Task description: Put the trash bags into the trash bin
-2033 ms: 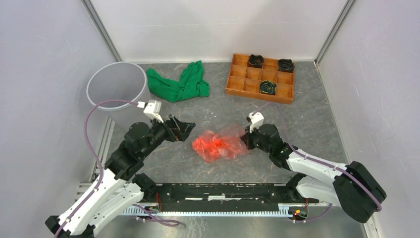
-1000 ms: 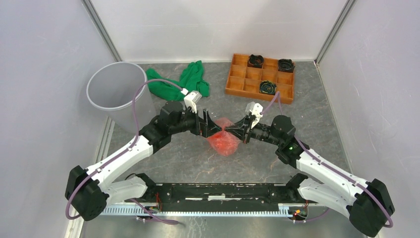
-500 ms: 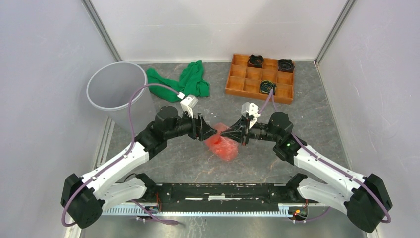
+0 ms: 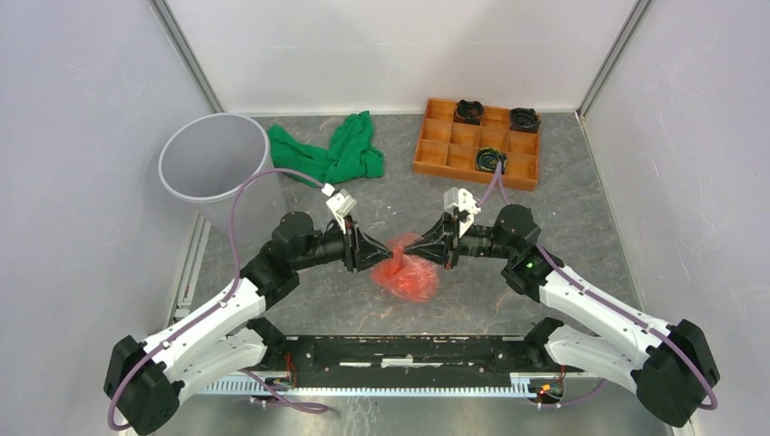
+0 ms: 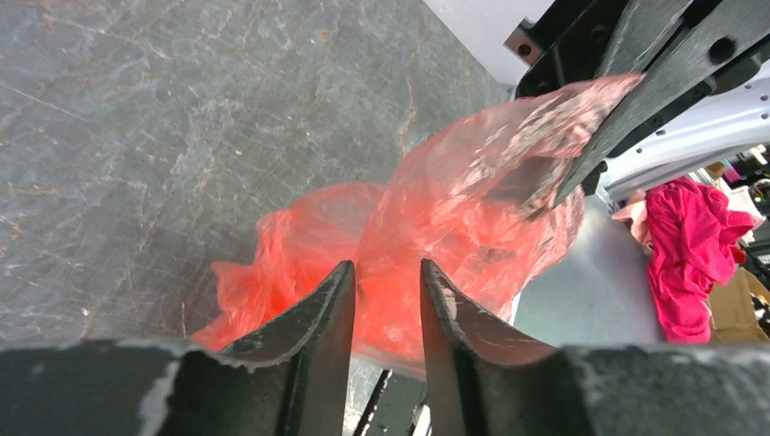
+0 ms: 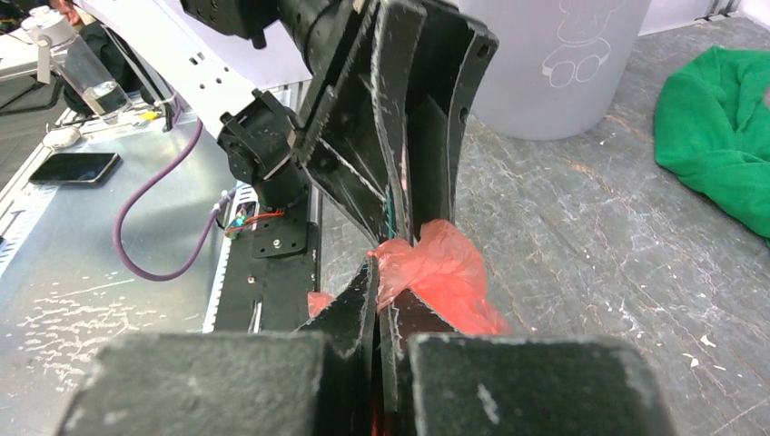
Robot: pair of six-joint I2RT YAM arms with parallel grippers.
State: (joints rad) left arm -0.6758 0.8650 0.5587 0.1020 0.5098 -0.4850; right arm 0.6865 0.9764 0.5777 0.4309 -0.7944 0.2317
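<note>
The red-orange trash bag [image 4: 410, 275] hangs crumpled just above mid-table, between both grippers. My right gripper [image 4: 410, 247] is shut on its upper fold; in the right wrist view the film [image 6: 449, 272] bulges out of the pinched right gripper [image 6: 377, 265]. My left gripper [image 4: 385, 255] faces it from the left with its jaws narrowed but still apart. In the left wrist view the bag [image 5: 472, 182] fills the gap at the tips of the left gripper [image 5: 386, 268]. The light grey trash bin [image 4: 231, 213] stands upright at the far left.
A green cloth [image 4: 331, 154] lies right of the bin. An orange-brown compartment tray [image 4: 436, 153] holding dark coils sits at the back right. A black rail [image 4: 399, 350] runs along the near edge between the arm bases. Walls close in both sides.
The left gripper's jaws have narrowed from wide open around the bag's left side, and that arm has shifted slightly nearer. The right gripper has stayed shut on the bag, holding it up.
</note>
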